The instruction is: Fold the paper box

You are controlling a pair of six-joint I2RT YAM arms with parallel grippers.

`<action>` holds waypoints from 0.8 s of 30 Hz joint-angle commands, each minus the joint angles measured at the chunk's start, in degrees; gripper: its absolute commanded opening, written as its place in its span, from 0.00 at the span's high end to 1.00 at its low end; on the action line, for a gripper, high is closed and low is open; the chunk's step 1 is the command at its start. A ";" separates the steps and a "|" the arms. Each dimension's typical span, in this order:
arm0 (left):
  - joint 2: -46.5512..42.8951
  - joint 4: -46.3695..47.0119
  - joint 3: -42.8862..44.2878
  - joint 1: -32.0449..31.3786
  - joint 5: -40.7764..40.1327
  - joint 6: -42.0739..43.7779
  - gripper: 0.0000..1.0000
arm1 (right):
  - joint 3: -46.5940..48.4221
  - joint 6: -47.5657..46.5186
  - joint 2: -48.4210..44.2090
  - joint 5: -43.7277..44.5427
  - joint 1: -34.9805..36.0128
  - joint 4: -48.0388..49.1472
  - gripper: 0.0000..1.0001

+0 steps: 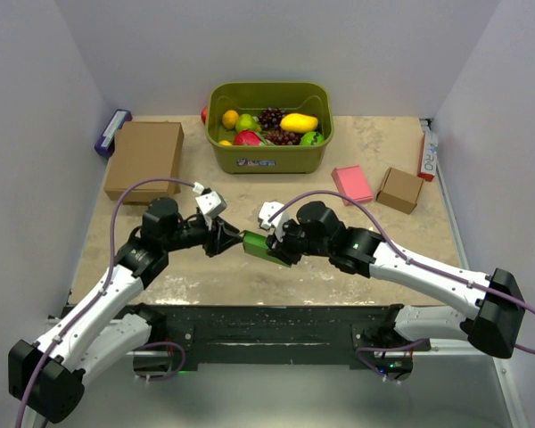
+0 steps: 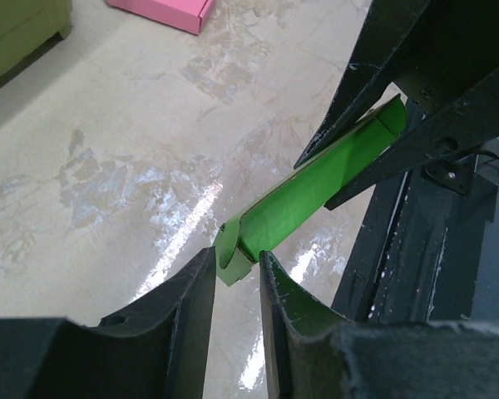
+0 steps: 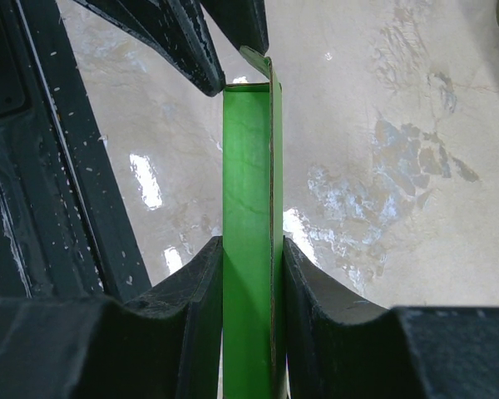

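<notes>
The paper box (image 1: 260, 246) is a bright green, narrow folded sleeve held well above the tabletop between the two arms. My right gripper (image 1: 281, 250) is shut on its long sides; in the right wrist view the box (image 3: 245, 166) runs straight out from between the fingers (image 3: 253, 241). My left gripper (image 1: 236, 239) meets the box's other end. In the left wrist view its fingertips (image 2: 237, 253) bracket the curled end flap of the box (image 2: 316, 195) but do not grip it.
An olive bin (image 1: 269, 156) of toy fruit stands at the back. A large brown cardboard box (image 1: 144, 159) lies back left. A pink flat box (image 1: 351, 184) and a small brown box (image 1: 399, 189) lie back right. The black base rail (image 1: 267, 325) runs along the near edge.
</notes>
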 commanded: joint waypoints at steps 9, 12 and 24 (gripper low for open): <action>0.77 3.22 1.67 -0.13 -2.38 0.74 0.60 | 2.17 0.42 -0.31 -0.93 -0.20 2.50 0.76; -0.54 3.13 1.85 -0.13 -4.66 1.45 0.59 | 2.17 0.42 -0.22 -1.02 -0.11 2.50 0.76; 0.68 5.33 2.02 -0.22 -1.07 1.28 0.59 | 2.26 0.42 0.13 -1.20 -0.11 2.50 0.76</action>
